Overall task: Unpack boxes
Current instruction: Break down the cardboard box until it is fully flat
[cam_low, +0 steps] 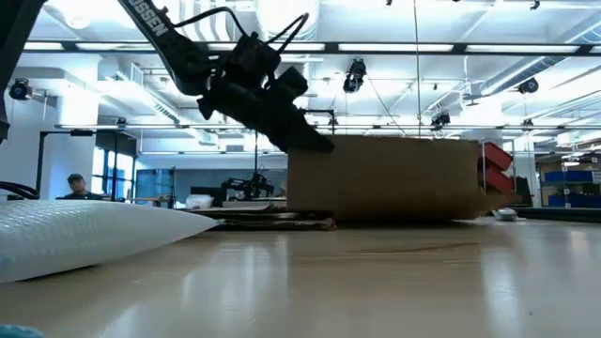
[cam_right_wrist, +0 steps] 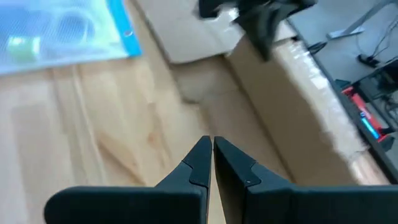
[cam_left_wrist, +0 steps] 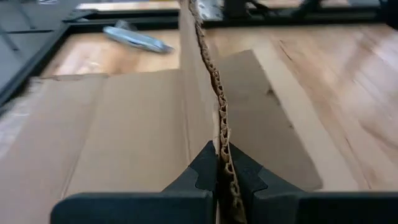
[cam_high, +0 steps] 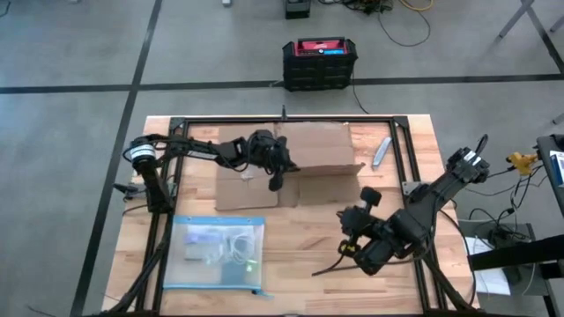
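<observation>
Pinching the corrugated edge of an upright flap, my left gripper [cam_left_wrist: 221, 177] is clenched on the cardboard box [cam_high: 304, 163], which sits toward the far middle of the wooden worktop [cam_high: 308, 242]. In the left wrist view the wavy fluting of that flap runs straight up from between my fingers [cam_left_wrist: 202, 171], with other flaps lying flat on either side. From table height the box [cam_low: 390, 178] stands as a brown wall, and my left arm reaches down to its near upper corner. My right gripper [cam_right_wrist: 212, 163] is clamped tight on nothing, hovering over bare wood near the worktop's right side, just beside the box's near corner. A clear blue-edged plastic bag [cam_high: 218, 253] lies flat on the near left of the worktop, apart from the box. A grey utility knife [cam_high: 382, 152] rests just right of the box. Beyond the worktop, a black crate with a red top [cam_high: 319, 63] stands on the floor.
</observation>
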Motion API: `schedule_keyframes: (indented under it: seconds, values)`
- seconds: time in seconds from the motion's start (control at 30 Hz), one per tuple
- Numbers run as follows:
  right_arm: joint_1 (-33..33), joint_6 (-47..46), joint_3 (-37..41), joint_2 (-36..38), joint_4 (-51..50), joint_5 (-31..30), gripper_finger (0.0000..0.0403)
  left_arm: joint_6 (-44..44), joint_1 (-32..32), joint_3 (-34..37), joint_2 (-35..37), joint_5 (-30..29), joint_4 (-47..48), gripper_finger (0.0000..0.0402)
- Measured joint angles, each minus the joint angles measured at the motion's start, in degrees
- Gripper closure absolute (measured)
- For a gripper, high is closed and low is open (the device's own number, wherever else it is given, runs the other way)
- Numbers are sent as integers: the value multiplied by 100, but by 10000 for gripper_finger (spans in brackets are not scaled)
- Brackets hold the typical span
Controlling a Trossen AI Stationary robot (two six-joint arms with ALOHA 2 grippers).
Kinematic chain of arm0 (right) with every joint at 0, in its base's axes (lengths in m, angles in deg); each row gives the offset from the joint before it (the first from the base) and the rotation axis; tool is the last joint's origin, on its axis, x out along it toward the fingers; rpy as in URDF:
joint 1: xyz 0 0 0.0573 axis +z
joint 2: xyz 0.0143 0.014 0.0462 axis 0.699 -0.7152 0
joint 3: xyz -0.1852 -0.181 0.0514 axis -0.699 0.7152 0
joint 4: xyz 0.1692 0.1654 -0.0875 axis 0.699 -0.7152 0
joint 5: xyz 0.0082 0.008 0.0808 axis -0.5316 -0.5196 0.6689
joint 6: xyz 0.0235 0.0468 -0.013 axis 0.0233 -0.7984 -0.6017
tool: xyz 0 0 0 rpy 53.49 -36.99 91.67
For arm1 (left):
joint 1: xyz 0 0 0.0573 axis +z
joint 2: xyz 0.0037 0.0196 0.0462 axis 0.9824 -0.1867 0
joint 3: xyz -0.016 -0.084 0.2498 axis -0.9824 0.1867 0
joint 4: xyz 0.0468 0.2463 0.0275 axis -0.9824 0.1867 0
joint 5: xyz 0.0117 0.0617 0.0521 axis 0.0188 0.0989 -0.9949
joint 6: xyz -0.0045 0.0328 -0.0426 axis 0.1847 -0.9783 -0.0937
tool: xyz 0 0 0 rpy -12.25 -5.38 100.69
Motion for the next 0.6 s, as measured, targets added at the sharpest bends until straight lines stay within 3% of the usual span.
schedule_keyframes:
  seconds: [0.13,0.3,0.47,0.6]
  values:
    - [-374,465,8,188,-6,-27,400,23,-106,6,-101,38,21,392]
    - [-895,1473,8,416,-1,416,388,58,-212,6,-102,97,349,341]
    - [-1567,2562,10,569,72,750,348,-150,-443,10,-94,92,929,273]
    - [-2309,3594,10,634,291,1002,313,-217,-610,17,1,66,868,233]
